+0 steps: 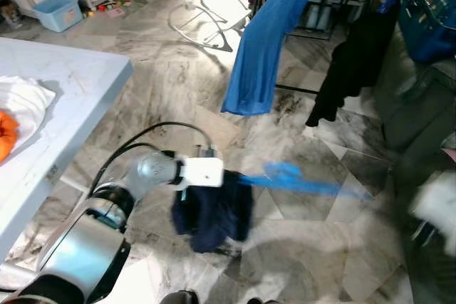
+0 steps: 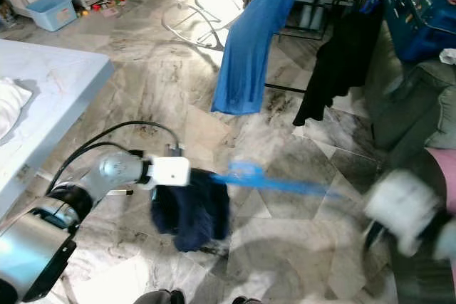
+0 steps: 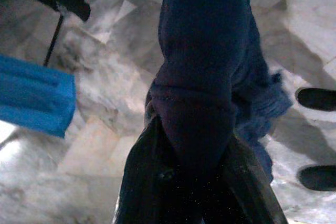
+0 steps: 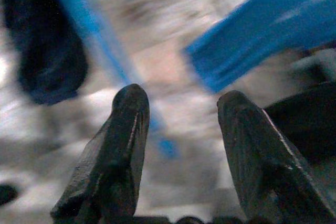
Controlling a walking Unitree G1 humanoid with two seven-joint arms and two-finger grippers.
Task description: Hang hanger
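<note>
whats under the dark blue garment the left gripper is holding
Under the dark navy garment, held by the left gripper, lies grey marble floor. A blue hanger sticks out sideways from it. The hanger's end inside the cloth, and the floor straight beneath, are covered.

Two garments [image 1: 260, 48] on the rack, one blue hanger [image 1: 303, 179].
</note>
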